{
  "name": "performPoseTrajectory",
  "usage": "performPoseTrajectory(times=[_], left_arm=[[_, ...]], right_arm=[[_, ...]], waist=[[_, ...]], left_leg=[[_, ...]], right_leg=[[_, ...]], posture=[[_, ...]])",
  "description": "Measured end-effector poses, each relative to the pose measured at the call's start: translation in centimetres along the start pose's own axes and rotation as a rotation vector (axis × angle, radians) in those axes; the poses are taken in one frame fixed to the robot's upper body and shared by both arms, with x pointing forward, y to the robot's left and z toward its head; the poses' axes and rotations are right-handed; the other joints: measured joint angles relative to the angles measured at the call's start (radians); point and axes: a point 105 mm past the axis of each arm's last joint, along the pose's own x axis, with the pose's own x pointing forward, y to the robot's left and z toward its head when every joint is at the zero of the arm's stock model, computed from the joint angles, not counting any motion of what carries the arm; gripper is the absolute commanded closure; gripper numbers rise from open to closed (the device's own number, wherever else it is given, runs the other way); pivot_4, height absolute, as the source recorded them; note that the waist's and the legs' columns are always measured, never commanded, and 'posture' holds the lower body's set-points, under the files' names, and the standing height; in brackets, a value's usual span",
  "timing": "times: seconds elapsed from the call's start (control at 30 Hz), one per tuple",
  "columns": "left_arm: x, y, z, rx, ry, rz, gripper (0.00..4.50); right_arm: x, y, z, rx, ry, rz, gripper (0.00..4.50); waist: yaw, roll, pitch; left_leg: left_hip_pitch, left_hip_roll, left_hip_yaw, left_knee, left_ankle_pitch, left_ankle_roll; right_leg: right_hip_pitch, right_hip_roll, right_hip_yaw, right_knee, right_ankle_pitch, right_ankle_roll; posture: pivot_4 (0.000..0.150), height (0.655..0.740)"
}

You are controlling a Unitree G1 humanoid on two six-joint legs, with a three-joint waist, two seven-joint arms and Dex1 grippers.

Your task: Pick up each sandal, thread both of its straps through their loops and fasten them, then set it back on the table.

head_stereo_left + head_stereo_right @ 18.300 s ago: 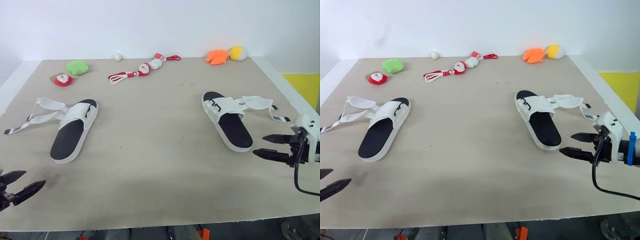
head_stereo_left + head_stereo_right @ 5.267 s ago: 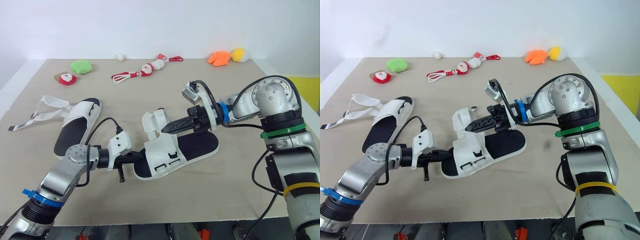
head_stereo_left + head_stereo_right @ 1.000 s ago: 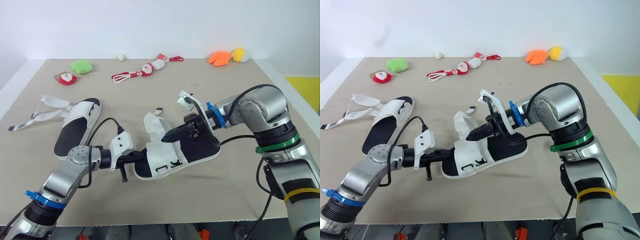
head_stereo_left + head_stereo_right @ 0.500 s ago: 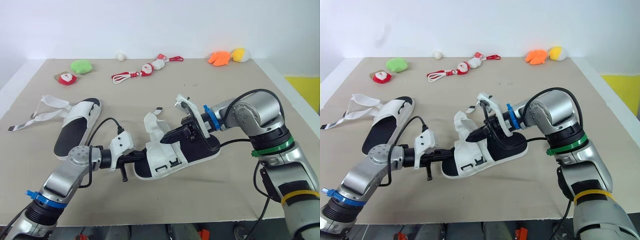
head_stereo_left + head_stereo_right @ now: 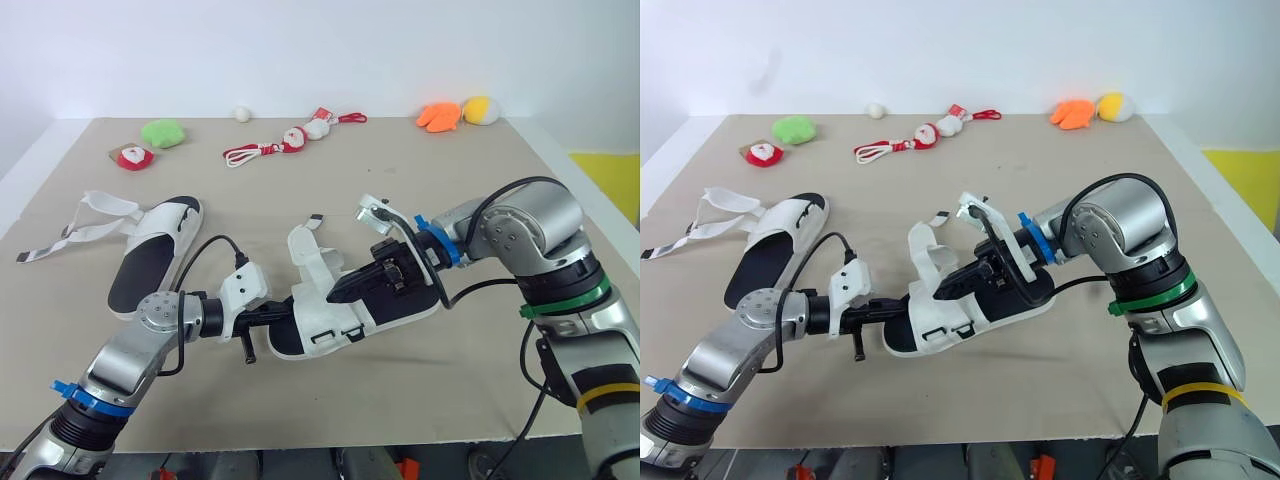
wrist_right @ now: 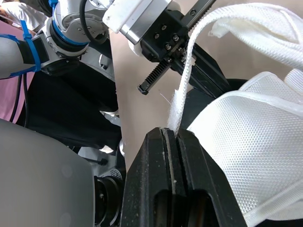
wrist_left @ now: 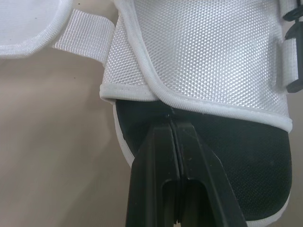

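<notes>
A white sandal (image 5: 385, 300) with a black footbed lies mid-table, its toe end pointing toward my left arm. My left gripper (image 5: 278, 311) is shut and rests on the sandal's toe end; the left wrist view shows its fingertips (image 7: 171, 124) pressed together at the footbed under the white mesh upper (image 7: 208, 56). My right gripper (image 5: 336, 296) hovers over the upper and is shut on a white strap (image 6: 182, 106), which arcs up from the closed fingers. The second sandal (image 5: 150, 255) lies flat at the left, its loose straps (image 5: 85, 215) spread out toward the table's left edge.
Along the far edge sit a green plush (image 5: 157, 133), a red and white toy (image 5: 129, 157), a Santa toy on a red cord (image 5: 285, 140), a small white ball (image 5: 240, 113), and orange (image 5: 437, 115) and yellow (image 5: 478, 108) plush toys.
My right gripper has moved over the sandal's upper and turned at the wrist, taking the strap with it. The second sandal has stayed put.
</notes>
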Motion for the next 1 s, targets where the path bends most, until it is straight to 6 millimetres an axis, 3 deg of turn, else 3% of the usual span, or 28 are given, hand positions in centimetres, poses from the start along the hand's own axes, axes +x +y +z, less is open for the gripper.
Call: performPoseTrajectory(times=[0.27,0.5,0.6,0.7,0.83,0.93,1.0], left_arm=[[0.0,0.0,0.0,-0.001,0.001,0.001,4.5],[0.1,-0.1,0.1,0.0,-0.004,-0.002,4.5],[0.2,-0.1,0.1,-0.001,-0.004,-0.005,4.5],[0.2,-0.1,0.0,-0.003,-0.002,-0.007,4.5],[0.3,-0.1,0.0,-0.006,-0.004,-0.008,4.5],[0.4,-0.1,0.0,-0.004,-0.006,-0.014,4.5],[0.4,-0.2,0.0,-0.005,-0.005,-0.021,4.5]], right_arm=[[0.4,-1.1,-1.9,-0.032,0.065,-0.061,4.45],[0.1,-0.3,-2.5,-0.096,0.096,-0.048,4.45],[-0.2,-0.2,-3.3,-0.104,0.125,-0.048,3.48],[-0.5,-0.5,-3.6,-0.079,0.119,-0.051,2.07],[-2.1,0.4,-2.3,-0.09,0.037,-0.007,0.15],[-4.4,1.6,-2.6,-0.066,0.012,0.027,0.05],[-5.7,3.0,-3.9,-0.038,0.003,0.088,0.05]], waist=[[-0.001,0.0,0.0],[0.003,0.0,0.0],[0.004,0.0,0.0],[0.002,0.0,0.0],[0.003,0.0,0.0],[0.006,0.0,0.0],[0.01,0.0,0.0]], left_leg=[[0.0,0.0,0.0,0.0,0.0,0.0],[0.0,-0.001,0.0,0.0,0.0,0.0],[0.0,-0.001,0.0,0.0,0.0,-0.001],[0.0,-0.001,0.001,0.0,0.0,-0.001],[0.0,-0.001,0.0,0.001,0.0,0.0],[0.0,-0.001,0.0,0.001,0.0,-0.001],[0.001,-0.001,0.0,0.0,-0.002,-0.002]], right_leg=[[0.0,0.0,0.0,0.0,0.0,-0.001],[0.0,-0.001,0.0,0.0,-0.001,0.001],[0.0,-0.001,0.0,0.0,-0.001,0.001],[0.0,-0.001,0.0,0.0,-0.002,0.0],[0.0,-0.001,0.0,0.0,-0.002,0.0],[0.001,-0.002,0.0,0.0,-0.002,-0.001],[0.001,-0.002,0.0,0.0,-0.003,0.001]], posture=[[0.15,0.74],[0.15,0.74],[0.15,0.74],[0.15,0.74],[0.15,0.74],[0.15,0.74],[0.15,0.74]])
